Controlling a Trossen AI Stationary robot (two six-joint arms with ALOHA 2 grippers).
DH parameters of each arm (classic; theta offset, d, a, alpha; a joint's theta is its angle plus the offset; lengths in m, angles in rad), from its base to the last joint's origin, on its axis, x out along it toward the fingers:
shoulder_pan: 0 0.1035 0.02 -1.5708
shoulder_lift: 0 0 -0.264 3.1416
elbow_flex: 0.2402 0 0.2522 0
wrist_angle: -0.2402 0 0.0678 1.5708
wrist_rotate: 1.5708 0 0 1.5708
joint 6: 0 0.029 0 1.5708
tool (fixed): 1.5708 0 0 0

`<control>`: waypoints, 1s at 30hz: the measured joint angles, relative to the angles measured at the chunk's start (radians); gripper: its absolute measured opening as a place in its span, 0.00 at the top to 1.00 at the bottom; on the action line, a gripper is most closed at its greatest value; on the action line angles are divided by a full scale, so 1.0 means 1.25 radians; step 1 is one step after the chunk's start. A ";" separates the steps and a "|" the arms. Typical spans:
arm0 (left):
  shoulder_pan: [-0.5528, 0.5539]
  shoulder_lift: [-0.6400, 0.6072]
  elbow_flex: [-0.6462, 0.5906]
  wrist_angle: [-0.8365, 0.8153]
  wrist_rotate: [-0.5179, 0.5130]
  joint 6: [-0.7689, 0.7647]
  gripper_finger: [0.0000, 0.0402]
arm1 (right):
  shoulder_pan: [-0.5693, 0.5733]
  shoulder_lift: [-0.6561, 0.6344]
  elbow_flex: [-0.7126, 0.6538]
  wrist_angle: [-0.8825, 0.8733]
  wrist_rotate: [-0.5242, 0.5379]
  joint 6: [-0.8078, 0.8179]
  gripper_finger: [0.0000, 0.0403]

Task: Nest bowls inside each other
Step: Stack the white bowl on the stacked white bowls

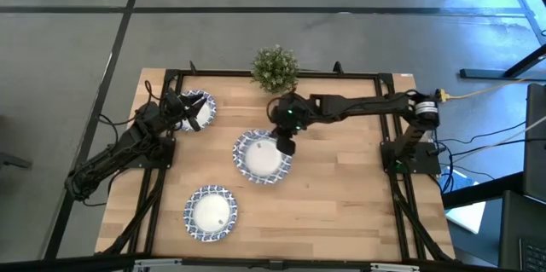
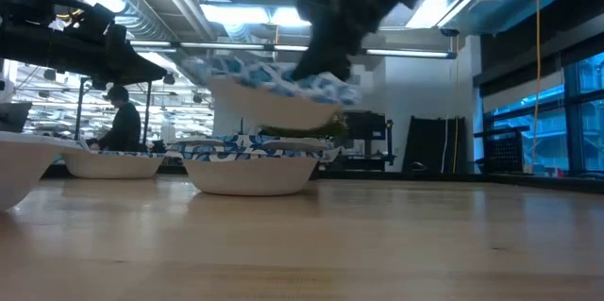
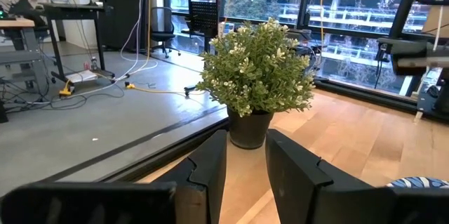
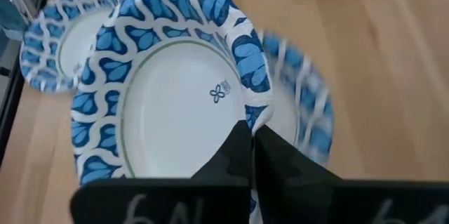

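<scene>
one camera hangs overhead, looking straight down on the whole bench (image 1: 341,195). another sits at bench height, looking level into the room. each wrist camera peers close past its own fingers; overhead and low share the middle bowls (image 1: 263,157).

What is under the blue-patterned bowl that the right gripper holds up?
The right gripper pinches the held bowl by its rim above another blue-rimmed bowl on the table. That bowl's inside is covered.
</scene>
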 joint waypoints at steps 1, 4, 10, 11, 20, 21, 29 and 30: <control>0.000 0.000 0.000 0.000 0.000 0.000 0.76 | -0.001 0.017 0.030 -0.006 0.000 -0.014 0.99; 0.000 0.000 0.000 0.000 0.000 0.000 0.76 | -0.007 0.071 0.126 -0.057 -0.013 -0.054 0.99; 0.000 0.000 0.000 0.000 0.000 -0.017 0.76 | -0.011 0.162 0.212 -0.159 -0.034 -0.102 0.99; 0.000 0.000 0.000 0.000 0.000 -0.018 0.76 | -0.013 0.172 0.212 -0.158 -0.034 -0.108 0.99; 0.000 0.000 0.000 0.000 0.000 -0.015 0.76 | -0.052 0.187 0.206 -0.154 -0.033 -0.125 0.99; 0.000 0.000 0.000 0.000 0.000 -0.015 0.76 | -0.053 0.187 0.206 -0.153 -0.033 -0.125 0.99; 0.000 0.000 0.000 0.000 0.000 -0.014 0.76 | -0.048 0.187 0.205 -0.158 -0.044 -0.130 0.99; 0.000 0.000 0.000 0.000 0.000 -0.014 0.76 | -0.047 0.188 0.205 -0.158 -0.044 -0.130 0.99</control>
